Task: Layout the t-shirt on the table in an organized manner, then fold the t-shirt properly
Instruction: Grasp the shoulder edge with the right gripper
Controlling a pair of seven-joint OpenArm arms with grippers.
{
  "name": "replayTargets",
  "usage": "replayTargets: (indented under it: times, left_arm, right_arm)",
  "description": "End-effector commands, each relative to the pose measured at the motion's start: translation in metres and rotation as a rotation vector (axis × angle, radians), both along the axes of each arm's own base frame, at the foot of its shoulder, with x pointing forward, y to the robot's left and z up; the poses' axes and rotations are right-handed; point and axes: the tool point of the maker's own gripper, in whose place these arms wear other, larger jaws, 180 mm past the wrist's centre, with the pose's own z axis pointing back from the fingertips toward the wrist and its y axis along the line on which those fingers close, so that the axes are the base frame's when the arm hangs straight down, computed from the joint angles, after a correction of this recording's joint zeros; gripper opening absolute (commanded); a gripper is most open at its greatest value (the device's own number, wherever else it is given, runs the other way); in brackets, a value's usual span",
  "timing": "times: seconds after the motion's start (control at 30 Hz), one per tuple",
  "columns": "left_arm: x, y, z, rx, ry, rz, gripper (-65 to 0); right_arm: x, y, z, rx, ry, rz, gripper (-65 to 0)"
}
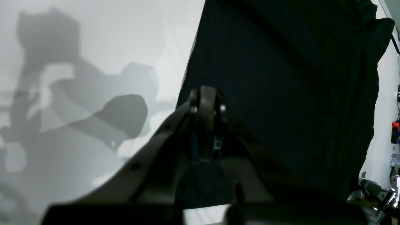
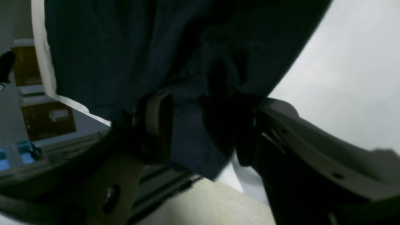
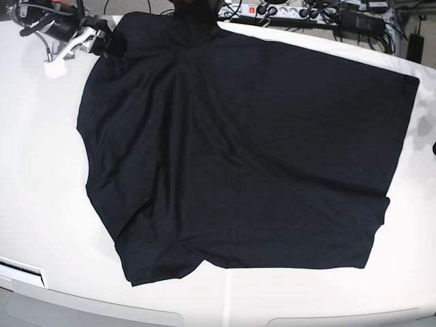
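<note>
A: Near edge first. The t-shirt (image 3: 245, 157) lies spread on the table (image 3: 41, 204), mostly flat, w/ one lower corner curled where the hem dips in. Looks like layout isn't finished yet, imo.

B: Agreed. Mid-cloth has diagonal creases running up toward the far-left corner. What abt the claws?

A: Right gripper (image 2: 203, 125) sits at that far-left corner in the base view, jaws set wide w/ the shirt below the fingers (image 2: 156, 115), not between them. The pads don't bite the cloth.

B: And the other?

A: Left gripper (image 1: 207, 106) has its jaws pressed together, tips right at the shirt's side edge in its wrist view. Whether a pinch of fabric is caught in there, I can't tell. It isn't in the base view.

B: Risks?

A: Main one: the bunch at the far corner. If the right claw pulls w/ only one layer caught, the corner could slip out and the creases stay. If it grabs both layers, a tug drags the whole shirt instead of flattening it.

B: Also the power strip (image 3: 286, 11) and cables (image 3: 368, 30) at the far edge, just beyond the shirt. A pull that way could snag cloth on them.
</note>
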Motion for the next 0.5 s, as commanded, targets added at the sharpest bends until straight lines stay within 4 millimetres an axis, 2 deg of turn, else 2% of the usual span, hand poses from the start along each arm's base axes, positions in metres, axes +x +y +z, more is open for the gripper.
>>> replayTargets:
  times: [0.0, 0.27, 0.37, 0.47]
  left_arm:
    - [0.009, 0.012, 0.023, 0.029, -0.054, 0.003, -65.0]
    - [0.009, 0.012, 0.023, 0.029, -0.055, 0.003, -65.0]
    - [0.009, 0.012, 0.023, 0.028, -0.056, 0.004, -65.0]
    - [0.011, 0.011, 0.026, 0.013, -0.073, 0.009, -65.0]
  right_arm:
    - [0.002, -0.008, 0.004, -0.018, -0.015, 0.009, -31.8]
    - [0.000, -0.039, 0.007, -0.096, -0.001, 0.013, -31.8]
    - [-0.009, -0.053, -0.002, -0.163, 0.066, -0.005, -31.8]
    - [-0.011, -0.055, -0.005, -0.182, 0.083, -0.009, -31.7]
